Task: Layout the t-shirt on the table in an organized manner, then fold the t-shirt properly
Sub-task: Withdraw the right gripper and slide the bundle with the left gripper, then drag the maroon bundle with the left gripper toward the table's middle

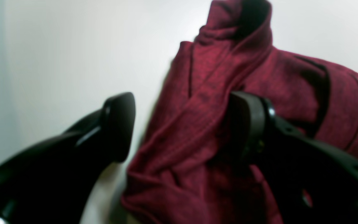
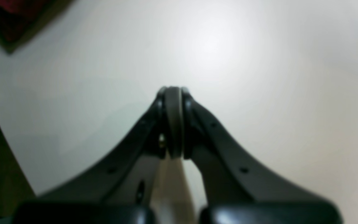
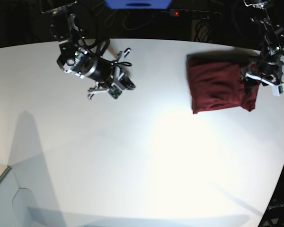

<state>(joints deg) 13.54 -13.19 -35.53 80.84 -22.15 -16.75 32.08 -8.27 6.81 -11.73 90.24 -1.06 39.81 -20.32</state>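
- Maroon cloth, the t-shirt (image 3: 220, 85), lies as a compact, roughly squared bundle near the far right corner of the white counter (image 3: 146, 156), well apart from the middle where there is room to spread it.
- Seen up close from the left wrist, the fabric is bunched in soft ridges and rolled folds rather than flat, so laying it out looks not yet done.
- At the bundle's right edge, the left pincer (image 3: 252, 81) has its jaws spread wide; one finger hovers above the cloth and the other stands over bare counter, so it straddles the edge without pinching anything. That pose suits either reaching for a fold or letting one go; I cannot tell which.
- Over by the far left of the counter, the right pincer (image 2: 173, 123) is fully closed on nothing, above bare surface, apparently parked out of the way.
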